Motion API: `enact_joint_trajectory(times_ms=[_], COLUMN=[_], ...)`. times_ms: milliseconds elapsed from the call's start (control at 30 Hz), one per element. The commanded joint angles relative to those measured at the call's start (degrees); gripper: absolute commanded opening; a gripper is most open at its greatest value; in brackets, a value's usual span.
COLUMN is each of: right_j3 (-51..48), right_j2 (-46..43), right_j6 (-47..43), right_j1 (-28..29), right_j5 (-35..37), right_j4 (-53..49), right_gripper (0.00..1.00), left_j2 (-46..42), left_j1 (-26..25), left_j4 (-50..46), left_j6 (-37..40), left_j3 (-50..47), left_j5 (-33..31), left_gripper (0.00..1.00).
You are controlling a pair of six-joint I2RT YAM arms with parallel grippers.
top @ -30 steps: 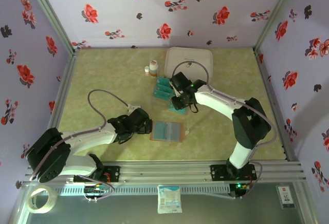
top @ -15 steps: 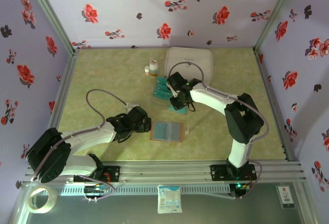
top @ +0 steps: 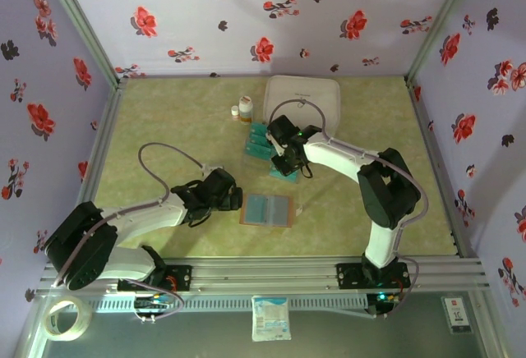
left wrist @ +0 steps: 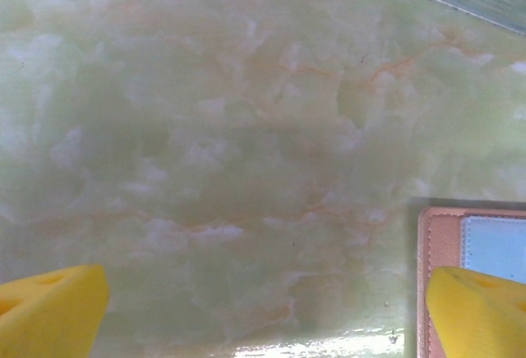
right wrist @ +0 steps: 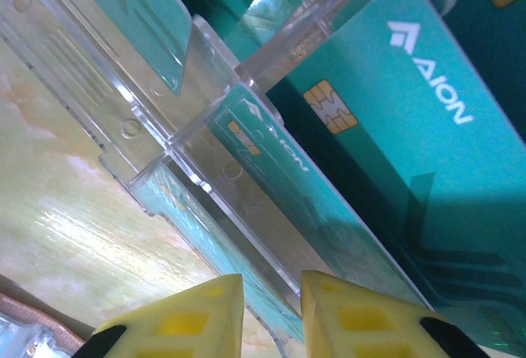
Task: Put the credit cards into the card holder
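The card holder (top: 265, 208) lies open on the table, reddish-brown with a pale blue-grey inside; its corner (left wrist: 448, 243) sits by my left gripper's right fingertip. My left gripper (top: 229, 198) (left wrist: 267, 317) is wide open, low over bare table just left of the holder. Teal credit cards (top: 261, 140) (right wrist: 411, 128) rest in and beside a clear plastic tray (top: 283, 169) (right wrist: 164, 153). My right gripper (top: 279, 158) (right wrist: 271, 317) hovers at the tray. Its yellow fingers (right wrist: 197, 317) stand a narrow gap apart, straddling the tray's wall and a card's edge.
A large white zipped case (top: 302, 95) lies at the back behind the tray. Two small bottles (top: 243, 109) stand left of it. Flowered walls close in the table on three sides. A tape roll (top: 66, 318) and a packet (top: 270, 317) lie beyond the front rail.
My right gripper has shifted slightly left over the tray and its jaws have narrowed. My left gripper has eased a little to the left, still open.
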Motion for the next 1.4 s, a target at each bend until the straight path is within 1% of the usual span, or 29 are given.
enact_joint_trajectory(times_ms=[0,67,133,200,333,600,700,800,1133,1367], right_j3=[-0.83,-0.99,-1.31,-1.66,-1.38,1.11,1.28,1.04,2.11,3.50], right_j2=[-1.12,-1.16,-1.46,-1.66,-1.19,1.27,1.40,1.11,1.28,1.40], right_j6=[-0.61,-0.67,-0.97,-1.37,-2.70,-3.65,-3.98,-4.32,-5.03,-6.33], right_j1=[-0.23,-0.22,-0.22,-0.22,-0.22,-0.22,-0.22,-0.22,-0.22,-0.22], right_j5=[-2.59,-3.27,-3.73,-3.94,-3.94,-3.11,-1.30,-0.96,-1.53,-2.90], right_j4=[-1.86,-1.96,-1.88,-1.73,-1.70,-2.47,-2.55,-2.48,-3.77,-4.62], right_gripper=[0.21,0.17,0.16,0.17,0.25,0.26,0.26,0.27,0.23,0.16], left_j2=[0.99,1.11,1.11,1.22,1.60,2.74,2.81,2.85,3.05,2.62], left_j1=[0.66,0.66,0.79,0.83,0.85,1.10,1.14,1.13,1.36,1.34], left_j4=[0.84,0.93,0.98,1.11,1.37,1.79,2.03,2.24,2.90,2.96], left_j6=[1.05,1.06,1.10,1.11,1.12,1.47,1.51,1.70,1.75,1.76], left_j3=[0.21,0.19,0.12,-0.01,0.01,0.56,0.52,0.55,0.01,-0.42], left_j5=[0.48,0.47,0.45,0.44,0.72,1.19,1.33,1.52,1.85,2.11], left_gripper=[1.00,1.00,1.00,1.00,1.00,1.00,1.00,1.00,1.00,1.00])
